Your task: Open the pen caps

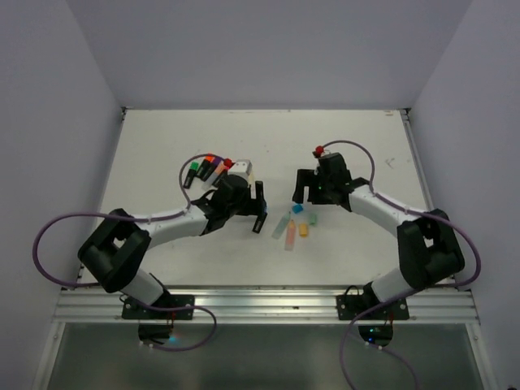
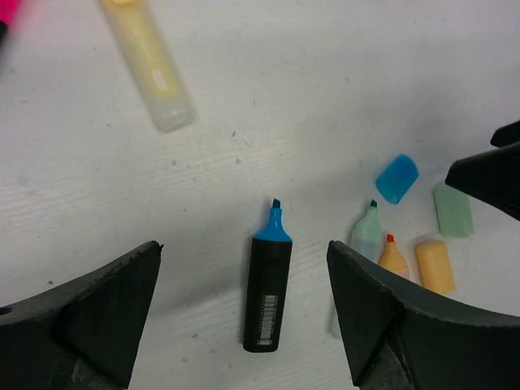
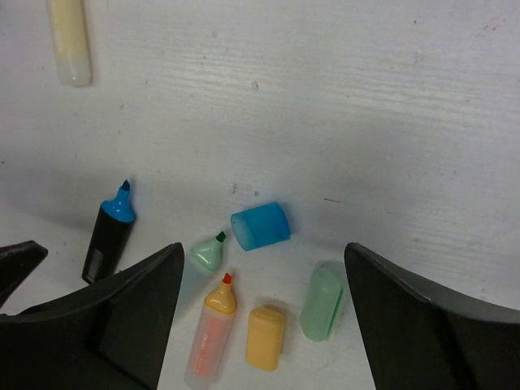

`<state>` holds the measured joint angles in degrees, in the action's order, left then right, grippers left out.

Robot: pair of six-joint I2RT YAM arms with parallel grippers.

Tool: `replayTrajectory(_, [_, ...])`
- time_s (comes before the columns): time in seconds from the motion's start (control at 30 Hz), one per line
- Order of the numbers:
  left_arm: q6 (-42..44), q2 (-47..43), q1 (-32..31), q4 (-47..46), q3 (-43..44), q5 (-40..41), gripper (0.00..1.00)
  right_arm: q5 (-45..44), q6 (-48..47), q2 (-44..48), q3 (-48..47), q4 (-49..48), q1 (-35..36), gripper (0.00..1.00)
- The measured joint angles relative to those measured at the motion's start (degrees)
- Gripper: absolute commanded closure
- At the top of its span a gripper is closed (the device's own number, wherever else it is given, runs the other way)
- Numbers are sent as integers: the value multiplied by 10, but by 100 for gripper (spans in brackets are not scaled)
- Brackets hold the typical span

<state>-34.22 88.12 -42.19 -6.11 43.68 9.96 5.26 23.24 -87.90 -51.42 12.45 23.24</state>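
1. The left gripper [image 2: 244, 260] is spread wide and pinches nothing. The right gripper [image 3: 264, 256] is spread just as wide and is empty too.
2. A black pen [image 2: 268, 284] with a bare blue tip lies flat on the table [image 1: 349, 130] between the left fingers, touching neither. Its blue cap [image 3: 260, 226] lies apart from it, at the centre of the right wrist view.
3. In the lower middle of that view, a mint pen [image 3: 207, 252] and a peach pen [image 3: 213, 325] also show bare tips. A peach cap [image 3: 266, 337] and a mint cap [image 3: 321, 303] lie just beside them.
4. By my reading, these three pens are done and the arms are between pens, with nothing in hand.
5. A pale yellow pen [image 2: 150, 69] lies at the upper left of the left wrist view; whether its cap is on I cannot tell. In the overhead view a bunch of pens [image 1: 207, 169] with green, orange and red ends sits above the left gripper. They look capped, though they are small.
6. The next move probably calls for one gripper to pinch a capped pen across its barrel, leaving the cap end free. The other would then close on the cap and pull straight along the pen.
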Motion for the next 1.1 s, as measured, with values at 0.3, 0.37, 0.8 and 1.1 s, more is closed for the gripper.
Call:
replayTrajectory(0.3, [24, 9, 22, 76, 92, 75, 6, -33, -4, 120, -7, 36, 0, 2])
replayTrajectory(0.37, [25, 28, 32, 90, 120, 89, 0, -38, -4, 145, -7, 38, 0, 1])
replayTrajectory(0.8, [53, 197, 43, 163, 279, 156, 11, -58, -4, 219, -2, 42, 0, 1])
replayTrajectory(1.1, [56, 266, 56, 181, 320, 157, 21, -58, -4, 220, 6, 44, 0, 1])
